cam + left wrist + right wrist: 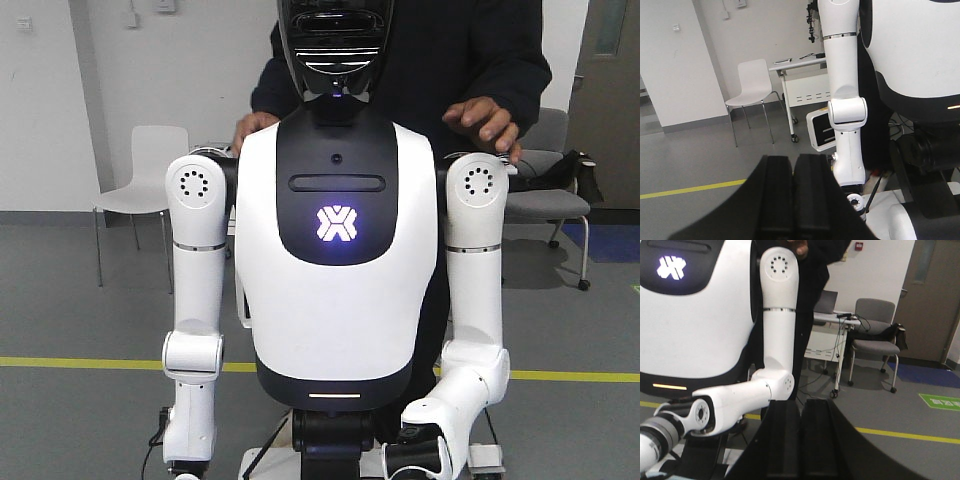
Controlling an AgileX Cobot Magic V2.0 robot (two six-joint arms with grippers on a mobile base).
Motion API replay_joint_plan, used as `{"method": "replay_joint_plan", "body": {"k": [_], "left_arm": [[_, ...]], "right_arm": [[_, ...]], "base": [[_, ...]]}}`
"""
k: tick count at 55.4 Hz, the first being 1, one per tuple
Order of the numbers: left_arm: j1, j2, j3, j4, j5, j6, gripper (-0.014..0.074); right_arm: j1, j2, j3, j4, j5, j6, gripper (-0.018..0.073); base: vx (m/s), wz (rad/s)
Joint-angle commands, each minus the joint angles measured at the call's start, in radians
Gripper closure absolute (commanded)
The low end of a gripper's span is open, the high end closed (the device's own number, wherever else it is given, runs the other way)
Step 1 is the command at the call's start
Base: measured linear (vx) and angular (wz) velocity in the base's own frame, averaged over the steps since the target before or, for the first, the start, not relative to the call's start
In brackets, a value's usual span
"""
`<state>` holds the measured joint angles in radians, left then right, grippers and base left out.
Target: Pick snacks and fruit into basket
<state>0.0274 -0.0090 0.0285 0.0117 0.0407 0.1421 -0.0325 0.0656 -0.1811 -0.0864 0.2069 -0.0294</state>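
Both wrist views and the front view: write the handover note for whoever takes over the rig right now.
Left gripper: fingers pressed together, holding nothing.
Right gripper: fingers together, holding nothing.
Snacks, fruit and basket: in none of the three views.
Both arms hang beside the torso; a person stands behind the robot, hands at its shoulders.
Done: nothing visible.
Left: apparently every pick and placement.

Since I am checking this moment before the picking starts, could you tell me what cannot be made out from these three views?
- Snacks, fruit and basket: in none of the views; a table shows only in the background.
- Person: exterior view, head cut off by the top edge, body hidden behind the robot torso.
- Left gripper and right gripper: fingers together, near ends cut off by the bottom edge.
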Motion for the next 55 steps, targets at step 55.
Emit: {"method": "replay_joint_plan", "body": {"k": [55], "left_arm": [[0.000,-0.015,0.010,-0.004,-0.088,-0.013,0.0606]], "right_arm": [[-0.012,-0.090,0.217,-0.008,-0.192,-0.007,0.0568]], "base": [[0.00,0.00]]}}
